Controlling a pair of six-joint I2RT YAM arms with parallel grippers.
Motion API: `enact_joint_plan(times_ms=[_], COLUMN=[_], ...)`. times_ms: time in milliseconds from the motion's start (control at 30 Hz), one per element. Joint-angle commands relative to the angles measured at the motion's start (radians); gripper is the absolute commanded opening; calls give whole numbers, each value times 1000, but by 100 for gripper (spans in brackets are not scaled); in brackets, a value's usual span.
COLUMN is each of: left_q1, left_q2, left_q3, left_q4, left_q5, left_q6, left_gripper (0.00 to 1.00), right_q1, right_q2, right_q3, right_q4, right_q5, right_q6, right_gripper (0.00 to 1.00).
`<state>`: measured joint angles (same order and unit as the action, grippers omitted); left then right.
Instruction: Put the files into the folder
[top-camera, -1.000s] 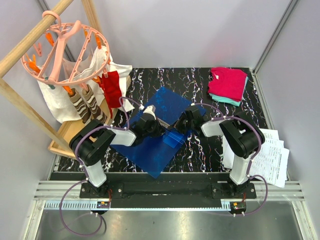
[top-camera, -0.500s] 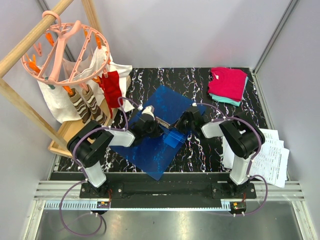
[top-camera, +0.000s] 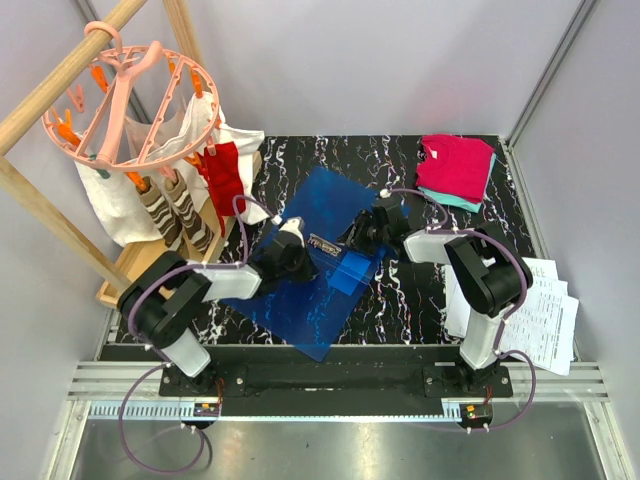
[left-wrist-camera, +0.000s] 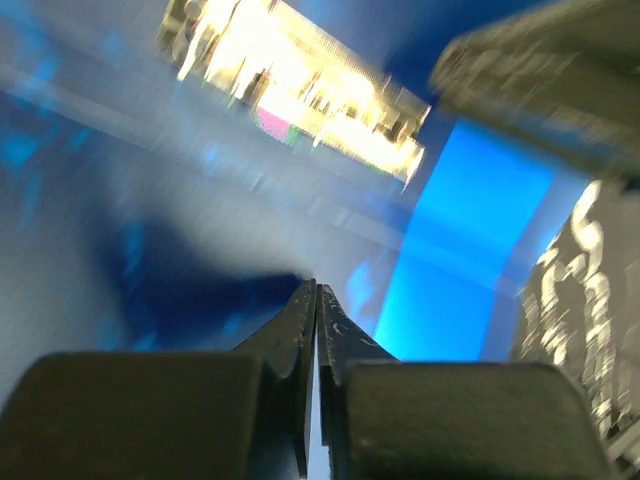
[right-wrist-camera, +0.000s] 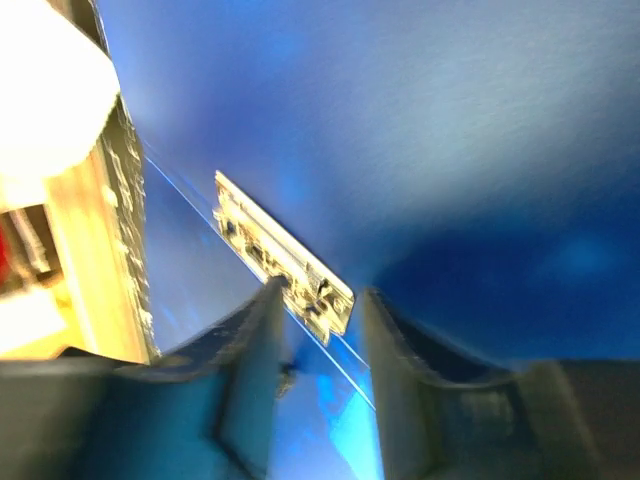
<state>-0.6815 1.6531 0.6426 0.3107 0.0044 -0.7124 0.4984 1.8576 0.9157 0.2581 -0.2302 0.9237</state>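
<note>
I am at the folder-opening step, and no paper has gone in yet. The one blue folder (top-camera: 305, 305) lies slantwise in the middle of the black marbled table (top-camera: 420, 305), between my two arms. Its single shiny metal clip (top-camera: 323, 241) sits near the middle of its upper face.

My left gripper (left-wrist-camera: 316, 295) is clenched, its tips meeting over the glossy blue plastic. I cannot tell whether a leaf of the cover is pinched between them. My right gripper (right-wrist-camera: 320, 296) stands open and holds nothing, with the clip and a clear plastic edge showing in the gap between its fingers. A paler blue rectangle (top-camera: 352, 272) shows just beside it, lying flat on the folder.

The files (top-camera: 548, 312) are one fanned stack of white printed sheets at the far right, partly off the marbled surface and well apart from the folder. I make out at least three overlapping edges but cannot count the sheets exactly.

Next, I judge, the cover must be held up by one arm while the right arm goes for the sheets. They are thin and flat, so the fingers will struggle to get under them.

Also in view are one pile of folded clothes (top-camera: 455, 165), pink over teal, and one round peg hanger (top-camera: 130, 100).
</note>
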Motion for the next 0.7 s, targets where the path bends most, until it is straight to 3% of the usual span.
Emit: enact_joint_plan(times_ms=[0,100,233,333,433,533,667], left_q1=[5,11,52,83,111,115,115], left_q2=[-100,-186,-190,-141,-84,-26,59], left_q3=[-35,11,104,163,213,279,351], left_q4=[-376,-432,-485,-499,-493,-512,-556], left_q5=[-20,-17,31,26,39,46,17], left_q6=[116,122,110,71,31,-2,-50], left_gripper=[14,33,48,58,68,69,68], right_q1=[-12,-12,-11,-11,-14,-14,-6], right_q2=[-6,47,89,95,89,77,89], right_q3=[107,140,111,69,0,-138,-300], right_q4=[-107,-161,-90,-28,47,254,512], right_q5=[-64,-112,-155,-184,-204,-251,-288], right_q6=[-266,-342,-333,-284,-189,-31,145], right_gripper=[52,58,57,50,33,22,17])
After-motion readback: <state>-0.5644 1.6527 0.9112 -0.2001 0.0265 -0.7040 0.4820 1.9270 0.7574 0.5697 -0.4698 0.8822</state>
